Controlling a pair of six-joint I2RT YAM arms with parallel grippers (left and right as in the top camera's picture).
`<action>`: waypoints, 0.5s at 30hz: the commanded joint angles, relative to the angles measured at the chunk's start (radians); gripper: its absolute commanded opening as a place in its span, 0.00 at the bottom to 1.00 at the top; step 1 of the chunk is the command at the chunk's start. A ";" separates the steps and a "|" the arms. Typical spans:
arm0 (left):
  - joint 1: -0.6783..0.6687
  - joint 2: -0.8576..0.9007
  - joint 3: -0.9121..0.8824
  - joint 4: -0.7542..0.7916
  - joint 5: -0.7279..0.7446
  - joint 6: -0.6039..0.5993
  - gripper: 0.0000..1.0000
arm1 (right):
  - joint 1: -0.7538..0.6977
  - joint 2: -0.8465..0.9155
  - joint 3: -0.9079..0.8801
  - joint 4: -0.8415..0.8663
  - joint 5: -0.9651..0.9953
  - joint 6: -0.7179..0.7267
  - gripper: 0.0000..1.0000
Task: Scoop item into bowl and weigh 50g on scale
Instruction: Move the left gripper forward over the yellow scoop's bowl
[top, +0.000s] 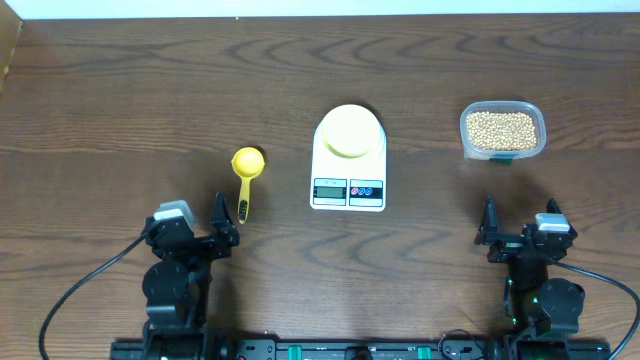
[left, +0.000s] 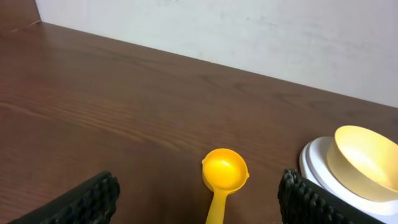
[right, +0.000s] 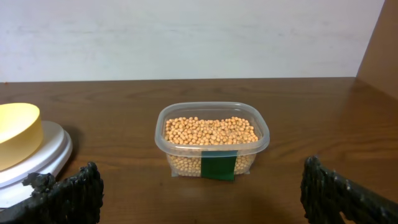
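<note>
A: How do the arms stand?
B: Both are held raised at the near edge of the table (top: 120, 120), well apart from all things. The left gripper (left: 198, 177) has its jaws spread wide and holds nothing; it faces the yellow scoop (top: 246, 170). The right gripper (right: 202, 165) is also wide and holds nothing, and it faces the clear tub (right: 261, 140) of beans (right: 210, 130).
A: And the bowl?
B: The bowl (top: 349, 130) sits on the scale (top: 347, 190), between scoop and tub.
A: What is unclear?
B: The display is too small to read. The left wrist view cuts off the scoop handle, and both wrist views cut off bowl and scale.
</note>
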 joint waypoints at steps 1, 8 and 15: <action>0.005 0.057 0.064 -0.004 -0.011 0.021 0.84 | 0.009 -0.010 -0.001 -0.004 0.001 -0.008 0.99; 0.005 0.219 0.148 -0.003 -0.011 0.028 0.84 | 0.009 -0.010 -0.001 -0.004 0.001 -0.008 0.99; 0.005 0.392 0.259 -0.031 -0.011 0.048 0.84 | 0.009 -0.010 -0.001 -0.004 0.001 -0.008 0.99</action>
